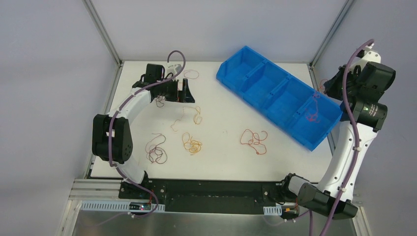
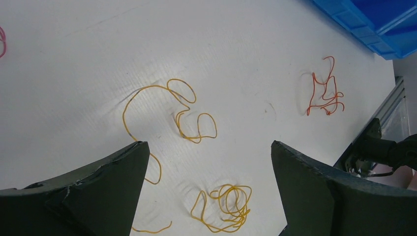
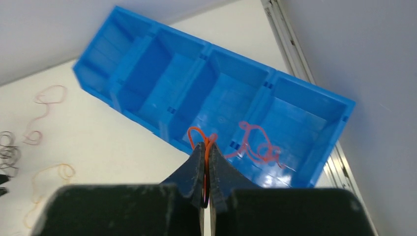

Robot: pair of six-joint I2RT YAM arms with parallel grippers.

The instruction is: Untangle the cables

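Left gripper (image 1: 178,91) is seen from above at the far left of the table (image 1: 226,162), where several cables (image 1: 192,144) lie apart as separate squiggles; one red cable (image 1: 312,116) lies in the end compartment of the blue bin (image 1: 255,73). In the left wrist view its jaws are shown wide apart and empty. In the right wrist view the right gripper (image 3: 206,160) is pinched on an orange-red strand (image 3: 199,133) over the bin. Most of the separating is judged done.

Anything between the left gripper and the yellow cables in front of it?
Nothing visible. The left gripper is open, with a clear line over the table to the loose yellow strand and the yellow coil.
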